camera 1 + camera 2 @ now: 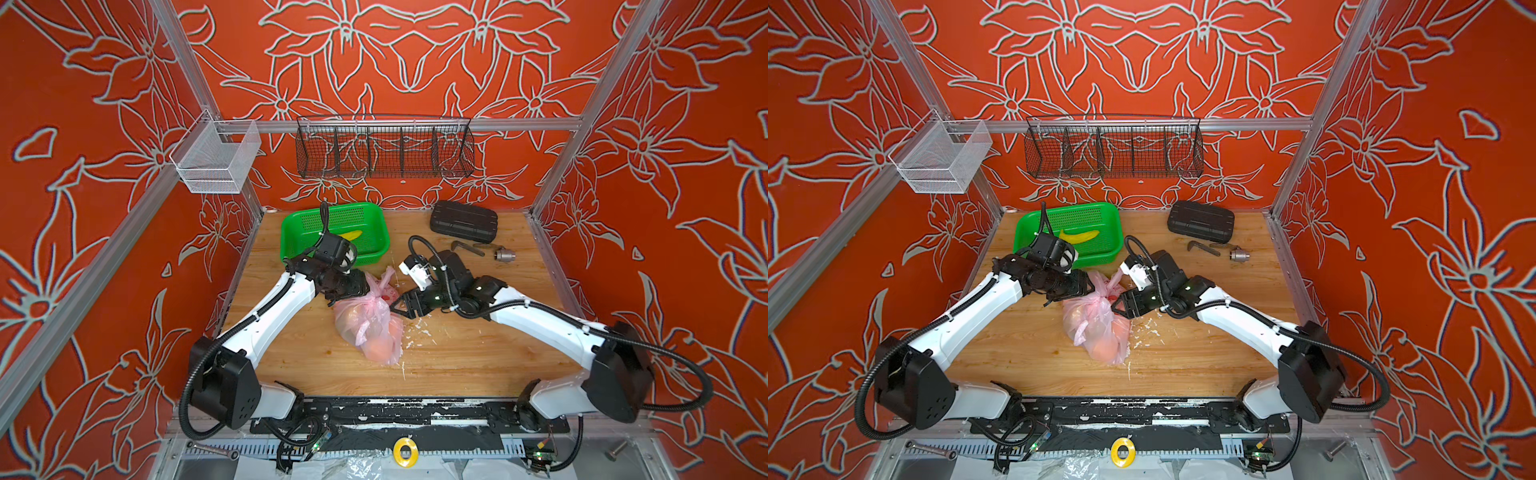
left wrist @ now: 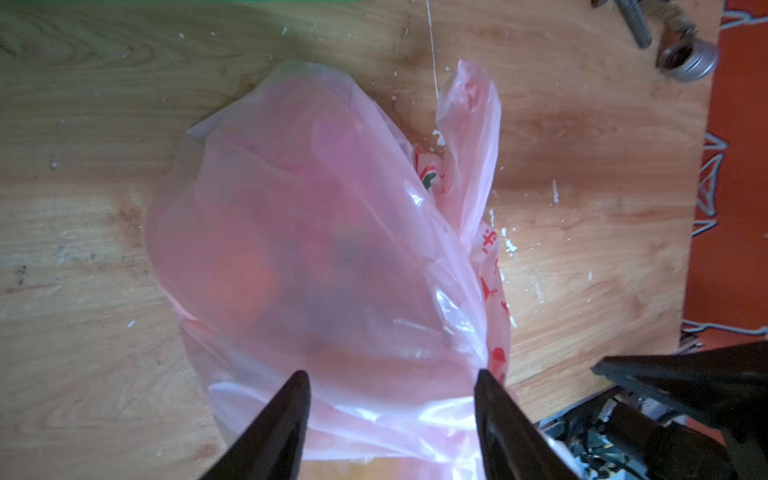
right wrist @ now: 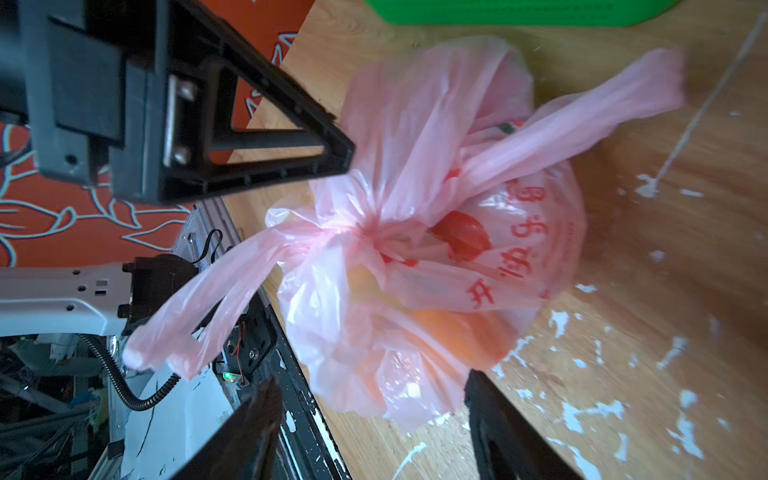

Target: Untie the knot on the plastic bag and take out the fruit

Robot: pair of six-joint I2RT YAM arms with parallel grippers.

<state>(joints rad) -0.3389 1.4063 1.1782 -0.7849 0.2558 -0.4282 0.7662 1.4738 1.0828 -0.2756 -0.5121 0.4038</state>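
Observation:
The pale pink plastic bag [image 1: 368, 322] [image 1: 1096, 328] lies mid-table, tied. Its knot [image 3: 365, 232] [image 1: 376, 296] is a bunched lump with two floppy handle ends sticking out. Orange fruit [image 1: 380, 351] [image 3: 449, 328] shows through the film. My left gripper [image 2: 390, 374] [image 1: 330, 300] is at the bag's left side by the knot, jaws apart with bag film bulging between them. From the right, my right gripper [image 3: 372, 382] [image 1: 397, 309] faces the knot, open, its fingers straddling the bag's lower edge without pinching it.
A green basket [image 1: 370, 216] with a yellow banana [image 1: 1079, 237] stands behind the left arm. At the back right are a black case [image 1: 463, 221] and metal parts [image 1: 505, 254]. White flakes [image 1: 415, 330] litter the wood beside the bag. Wire baskets [image 1: 384, 151] hang on the rear rail.

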